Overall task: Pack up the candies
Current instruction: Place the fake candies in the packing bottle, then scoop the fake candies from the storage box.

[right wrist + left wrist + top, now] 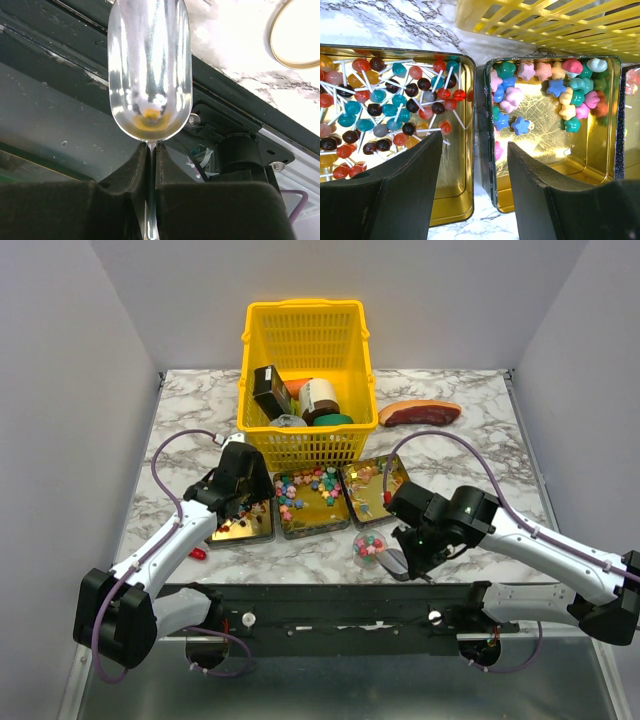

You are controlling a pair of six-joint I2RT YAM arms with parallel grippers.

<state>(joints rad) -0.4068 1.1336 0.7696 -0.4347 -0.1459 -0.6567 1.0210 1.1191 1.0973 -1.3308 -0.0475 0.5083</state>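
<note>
Broadly, the marbled counter (pixel 480 440) carries a yellow basket (pixel 300 445) at the back, filled with grocery packages and cans (pixel 300 400). In front of the basket three gold tins sit side by side. The left tin (pixel 462 200) holds lollipops (pixel 395 100) with thin white sticks. The middle tin (pixel 592 165) holds star-shaped candies (pixel 555 87) in pink, blue, green and yellow. The right tin (pixel 400 472) holds a sparser scatter, too small to tell apart. A reddish slab (pixel 419 412) lies on the counter just right of the basket. The left gripper (pixel 475 170) hangs over the seam between the left and middle tins, its fingers spread wide and touching nothing. The right gripper (pixel 150 165) is near the front edge of the counter, pinching the thin handle of a metal scoop (pixel 149 75) whose bowl reaches over the marbled counter. An orange glint sits in the bowl, and I cannot tell whether it is a sweet or a reflection. Just left of that gripper stands a small clear cup (pixel 358 552) with a few coloured candies (pixel 371 544) inside. A small red thing (pixel 198 553) lies on the counter beside the left arm (pixel 170 550).
</note>
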